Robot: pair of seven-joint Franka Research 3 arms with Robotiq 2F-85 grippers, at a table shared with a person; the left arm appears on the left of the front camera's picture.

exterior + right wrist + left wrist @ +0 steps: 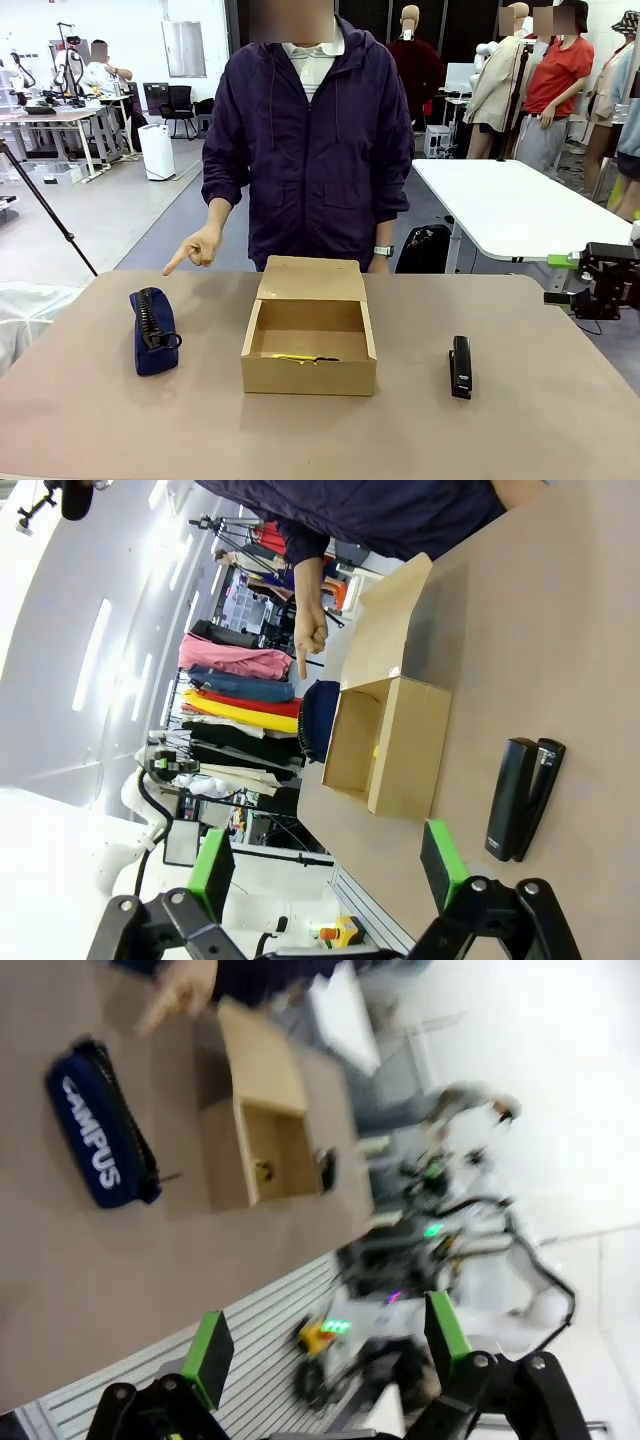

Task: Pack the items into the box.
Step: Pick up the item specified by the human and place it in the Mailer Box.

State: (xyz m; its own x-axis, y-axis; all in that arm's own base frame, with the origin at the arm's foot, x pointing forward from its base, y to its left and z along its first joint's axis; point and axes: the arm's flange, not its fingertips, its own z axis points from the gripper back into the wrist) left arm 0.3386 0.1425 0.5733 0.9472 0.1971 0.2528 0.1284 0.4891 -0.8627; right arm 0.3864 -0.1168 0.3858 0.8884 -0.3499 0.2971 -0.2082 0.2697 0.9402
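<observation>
The left gripper (328, 1345) stands wide open, its two green pads (210, 1355) far apart with nothing between them, raised off the brown table (80, 1290). Well ahead of it, off toward its left-hand finger, lies the navy blue soft zippered pencil pouch (100, 1150), printed with white letters, flat on the tabletop. Just past the pouch and apart from it stands the tan shallow cardboard box (225, 1155), its flap lid swung up and back. A slim yellow-green pen-like tool (263, 1170) lies inside, on the box floor.

The right gripper (328, 865) is likewise spread wide and empty, held off the table. Straight ahead of its fingers is the same open box (410, 745), with the yellow tool (376, 752) showing against the inside of one wall. The pouch (318, 720) sits beyond the box's far side. Closer, ahead of its right-hand finger, a black stapler (523, 798) lies apart from the box.

Beyond the box, the person's hand (200, 245) hangs above the table, its index finger aimed down toward the pouch (154, 330).
</observation>
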